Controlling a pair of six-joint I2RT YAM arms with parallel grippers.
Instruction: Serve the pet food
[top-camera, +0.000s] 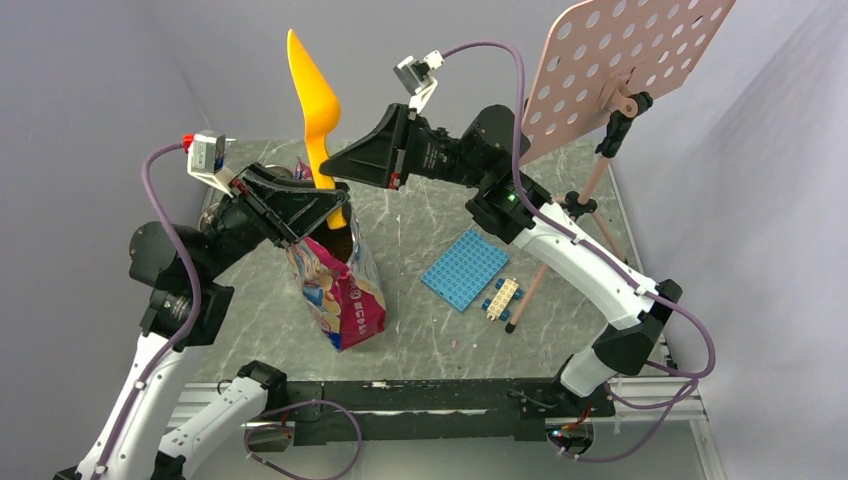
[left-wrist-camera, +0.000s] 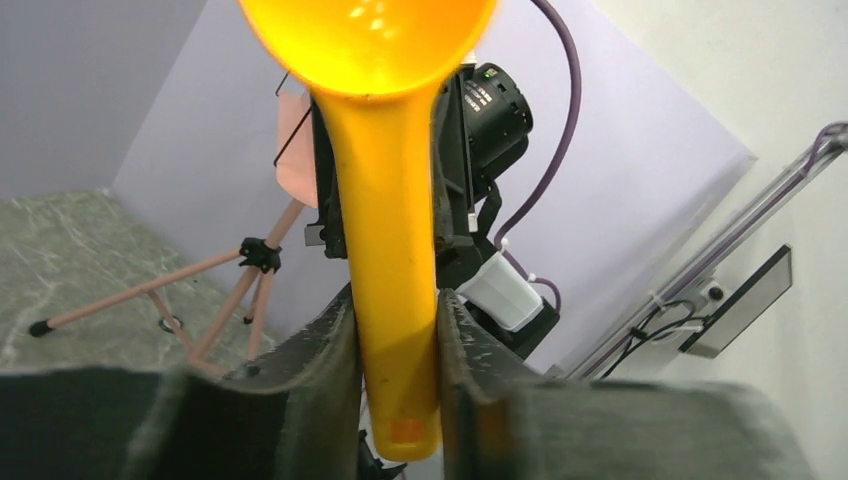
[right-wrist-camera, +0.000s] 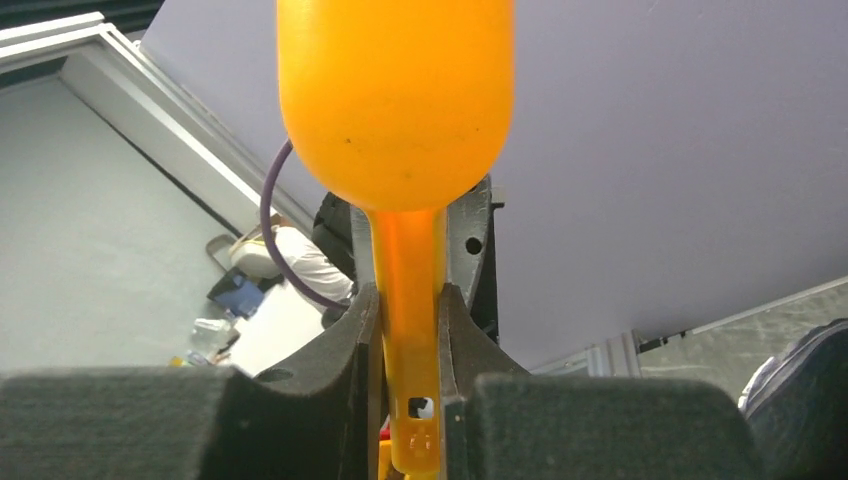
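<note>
Orange-yellow plastic, the scoop (top-camera: 312, 90) stands upright in the top view with its bowl at 12 o'clock. The left gripper (top-camera: 325, 205) and right gripper (top-camera: 335, 168) both clamp its handle. The pink pet food pouch (top-camera: 345, 295) stands on the table (top-camera: 430, 330) at 6 o'clock of the grippers, mouth open; pellets cannot be made out inside. A blue studded baseplate (top-camera: 465, 268) lies at 3 o'clock of the pouch.

Left wrist view: jaws closed on the scoop (left-wrist-camera: 390, 250) handle, bowl hollow facing the camera.

Right wrist view: jaws pressed on the scoop (right-wrist-camera: 395, 100) handle, bowl back facing the camera.
</note>
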